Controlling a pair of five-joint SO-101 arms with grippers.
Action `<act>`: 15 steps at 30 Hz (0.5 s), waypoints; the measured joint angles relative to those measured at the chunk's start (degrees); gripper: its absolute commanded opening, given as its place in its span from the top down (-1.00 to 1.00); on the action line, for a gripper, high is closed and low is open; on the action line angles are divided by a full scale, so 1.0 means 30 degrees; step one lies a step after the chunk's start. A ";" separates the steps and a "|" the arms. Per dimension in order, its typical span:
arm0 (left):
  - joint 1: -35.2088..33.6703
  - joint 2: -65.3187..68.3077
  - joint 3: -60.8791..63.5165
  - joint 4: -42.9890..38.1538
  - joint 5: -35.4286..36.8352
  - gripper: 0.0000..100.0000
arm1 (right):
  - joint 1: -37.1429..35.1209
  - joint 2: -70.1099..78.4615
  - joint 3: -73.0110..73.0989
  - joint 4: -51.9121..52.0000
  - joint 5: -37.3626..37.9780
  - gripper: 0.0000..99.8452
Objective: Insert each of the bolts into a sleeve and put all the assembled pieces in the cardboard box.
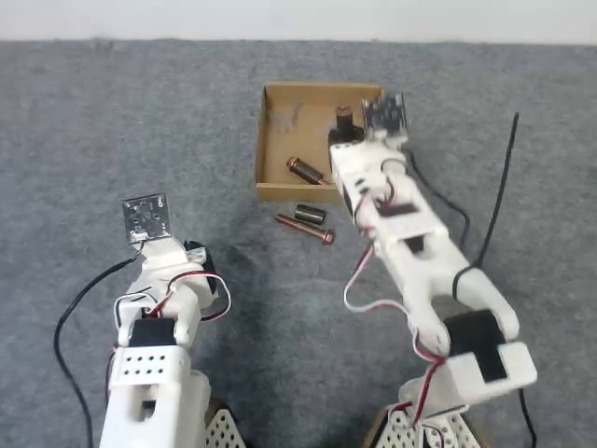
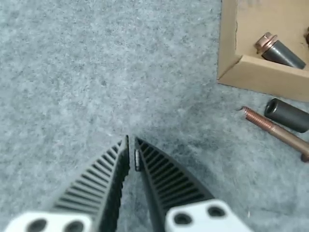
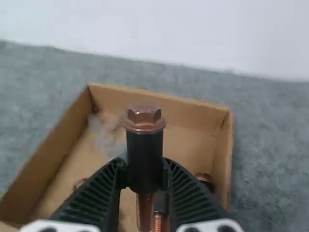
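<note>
A sleeved bolt [image 3: 144, 126] was found pinched in the right gripper [image 3: 145, 168] above the cardboard box [image 3: 223, 145]; left gripper [image 2: 131, 141] fingers were noted pressed together over carpet [image 2: 72, 72]

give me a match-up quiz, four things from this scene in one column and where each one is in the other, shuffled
1. loose copper bolt
2. empty dark cylindrical sleeve
3. upright copper bolt in dark sleeve
4. lying copper bolt in dark sleeve

A. inside the brown cardboard box
B. on the grey carpet, beside the box's near wall
C. clamped in the right arm's jaws
D. on the carpet, on the sleeve's far side from the box

Pairs: 1-D, 2-B, 3-C, 4-A
</note>
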 measured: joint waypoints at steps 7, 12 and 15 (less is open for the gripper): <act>0.0000 0.0000 0.0000 0.0000 0.0000 0.97 | 0.0967 0.3458 -0.6300 0.5773 0.0000 0.99; 0.0000 0.0000 0.0000 0.0000 0.0000 0.97 | 0.1084 0.5656 -1.1399 1.1546 0.0000 0.99; 0.0000 0.0000 0.0000 0.0000 0.0000 0.97 | 0.1084 0.7150 -1.4359 1.4828 0.0000 0.99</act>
